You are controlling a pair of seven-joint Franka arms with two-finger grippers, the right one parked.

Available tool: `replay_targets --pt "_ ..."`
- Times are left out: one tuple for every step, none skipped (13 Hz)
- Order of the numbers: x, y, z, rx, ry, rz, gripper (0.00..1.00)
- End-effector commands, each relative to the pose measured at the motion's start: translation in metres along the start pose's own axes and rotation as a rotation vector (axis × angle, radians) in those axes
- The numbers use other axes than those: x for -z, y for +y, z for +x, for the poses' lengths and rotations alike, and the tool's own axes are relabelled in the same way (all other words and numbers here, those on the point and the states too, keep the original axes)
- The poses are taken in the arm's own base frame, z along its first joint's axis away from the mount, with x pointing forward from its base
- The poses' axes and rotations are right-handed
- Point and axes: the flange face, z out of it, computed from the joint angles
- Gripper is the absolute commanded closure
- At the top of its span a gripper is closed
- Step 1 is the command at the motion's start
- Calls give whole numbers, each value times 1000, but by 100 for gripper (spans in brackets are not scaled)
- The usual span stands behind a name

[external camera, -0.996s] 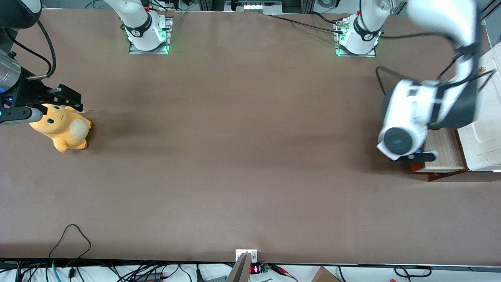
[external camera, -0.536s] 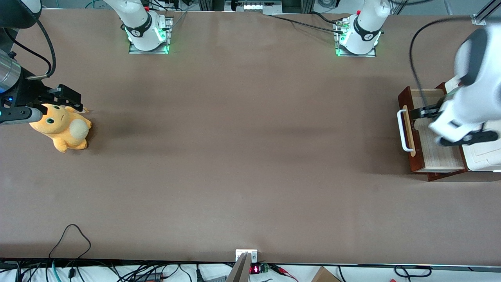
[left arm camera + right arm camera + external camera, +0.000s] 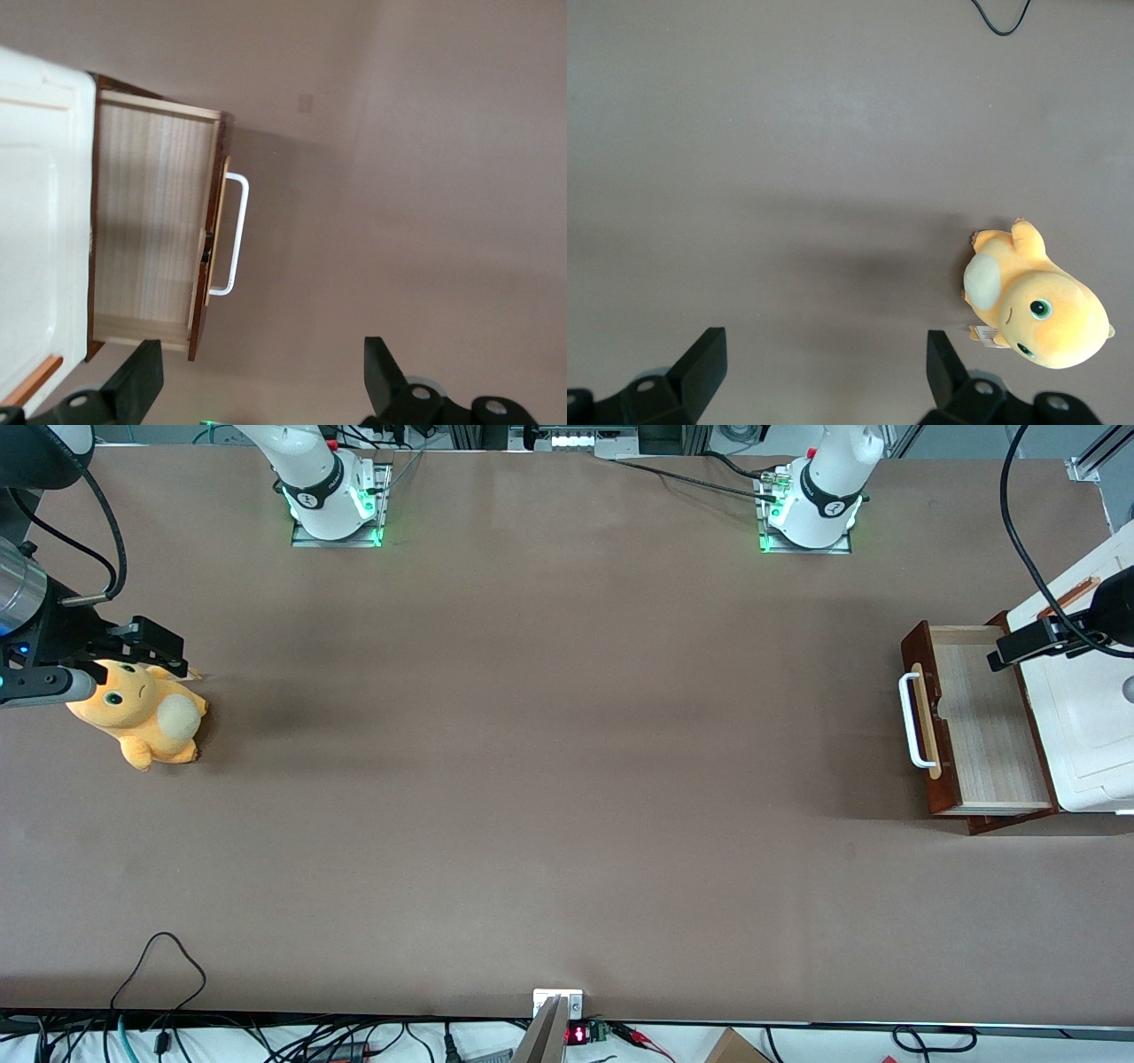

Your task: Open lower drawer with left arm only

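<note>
Clearly the lower drawer [image 3: 974, 726] is pulled well out of the white cabinet [image 3: 1094, 735] at the working arm's end of the bench [image 3: 567, 779], its light wood inside fully showing and nothing in it; the white handle [image 3: 912, 719] on the pale strip faces the bench middle and nothing touches it. Task looks done or nearly so. Left arm's pincer [image 3: 257, 381] hangs high above the cabinet, apart from the drawer, fingers [image 3: 137, 376] spread wide and holding nothing. In the front view only the black pincer end [image 3: 1032, 645] and a loose black cable [image 3: 1019, 522] show over the cabinet's edge. Judgement: the step in hand is retreat, so best to lift clear without snagging the cable on the cabinet or nudging the drawer front back in; no regrasp seems needed. Well apart from the drawer, toward the parked arm's end, an orange plush toy [image 3: 142, 713] lies on the bench.
</note>
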Motion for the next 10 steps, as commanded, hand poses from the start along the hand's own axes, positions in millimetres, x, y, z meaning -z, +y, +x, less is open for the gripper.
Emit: replay_targets --pt "-6 15 2 -214 -6 -11 0" --pt "-6 16 2 -218 -2 -11 0" --pt "-7 17 3 -221 1 -11 0" --pt "-14 22 4 -228 2 -10 0" --pt "-18 25 4 -230 20 -13 0" --pt "-22 33 0 -236 33 -14 0" --pt "-22 40 -2 -233 44 -17 0" --pt "-21 47 -5 -224 46 -19 0" --pt "-19 48 -6 -212 49 -18 0" --pt "-17 49 -8 -210 49 -16 0"
